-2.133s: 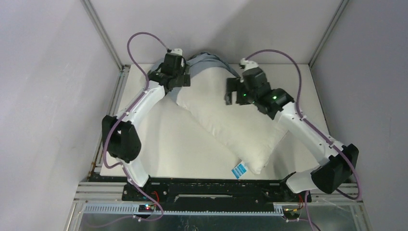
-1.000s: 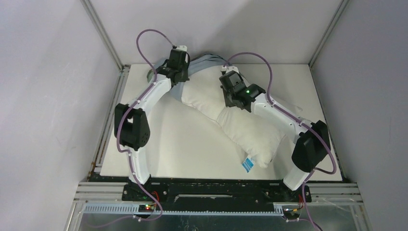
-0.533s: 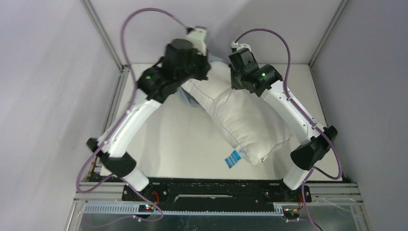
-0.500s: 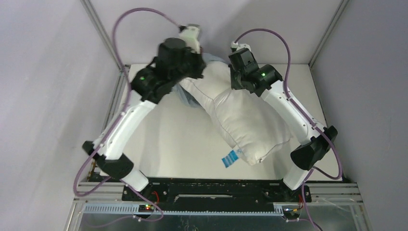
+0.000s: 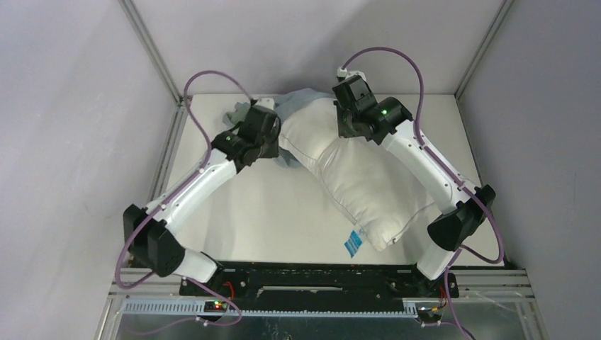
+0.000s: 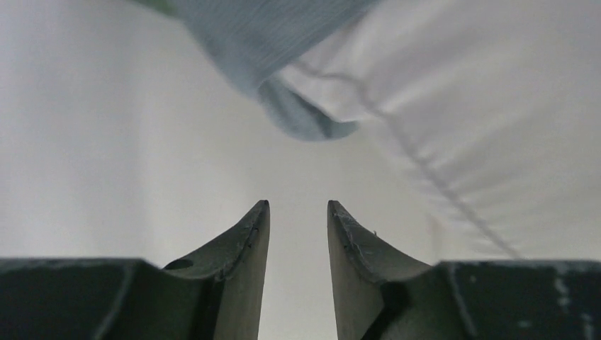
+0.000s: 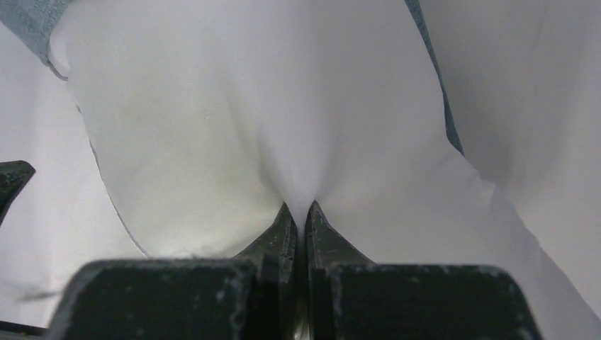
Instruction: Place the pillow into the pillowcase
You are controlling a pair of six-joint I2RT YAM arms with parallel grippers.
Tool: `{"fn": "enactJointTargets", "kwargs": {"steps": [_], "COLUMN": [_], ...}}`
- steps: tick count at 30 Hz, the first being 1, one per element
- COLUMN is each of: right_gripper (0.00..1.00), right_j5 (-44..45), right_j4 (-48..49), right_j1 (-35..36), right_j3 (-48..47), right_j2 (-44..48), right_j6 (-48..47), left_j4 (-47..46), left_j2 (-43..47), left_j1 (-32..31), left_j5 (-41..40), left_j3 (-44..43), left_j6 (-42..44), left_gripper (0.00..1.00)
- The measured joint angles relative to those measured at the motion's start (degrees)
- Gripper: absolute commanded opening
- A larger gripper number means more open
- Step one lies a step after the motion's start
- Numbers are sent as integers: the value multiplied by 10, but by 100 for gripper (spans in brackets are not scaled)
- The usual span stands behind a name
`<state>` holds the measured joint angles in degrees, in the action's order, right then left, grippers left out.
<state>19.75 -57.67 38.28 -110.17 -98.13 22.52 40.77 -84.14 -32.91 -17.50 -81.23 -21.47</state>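
While the right arm's fingers (image 7: 320, 237) are pressed together on a pinched fold of the large plump off-white rectangular pillow (image 5: 361, 188) near its far end, the pillow lies slantwise across the white surface (image 5: 269, 212), with its small blue-printed tag (image 5: 352, 244) at the near end. The limp, wrinkled blue-grey fabric pillowcase (image 5: 301, 98) is bunched at the far end and covers only that end, a loose lip of it hanging beside the pillow's stitched seam. The left arm's fingers (image 6: 244, 244) are spread, hold nothing, and point at that lip from just short of it. Step in hand, as I judge it: take hold of the case's mouth to draw it further over the pillow. To do it well, close on blue cloth only, clear of the seam beneath. Bite deep, since limp fabric slips. Then pull along the pillow's length toward the tag while the right pinch steadies the pillow against the pull.
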Motion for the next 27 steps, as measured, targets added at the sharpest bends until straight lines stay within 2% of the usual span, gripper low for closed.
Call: {"fn": "enactJointTargets", "kwargs": {"steps": [5,11,17,22,27], "right_gripper": [0,0,0,0,0], "right_j5": [0,-6,-14,-19,-28], "right_j4": [-1,-1,-8,-19,-31], "right_j1": [2,4,4,4,2], "right_j3": [1,1,-11,-31,-55], "right_j2": [0,2,5,9,22], "right_j6": [0,3,6,7,9], "left_j4": [-97,-252,-369,-403,-441], "left_j2": [74,74,12,-37,-45], "left_j1": [31,55,57,60,61], "left_j5": [-47,-66,-74,-100,-121], "left_j3": [155,253,264,264,264], "left_j6": [-48,-87,-111,-123,-130], "left_gripper": [50,62,62,61,64]}}
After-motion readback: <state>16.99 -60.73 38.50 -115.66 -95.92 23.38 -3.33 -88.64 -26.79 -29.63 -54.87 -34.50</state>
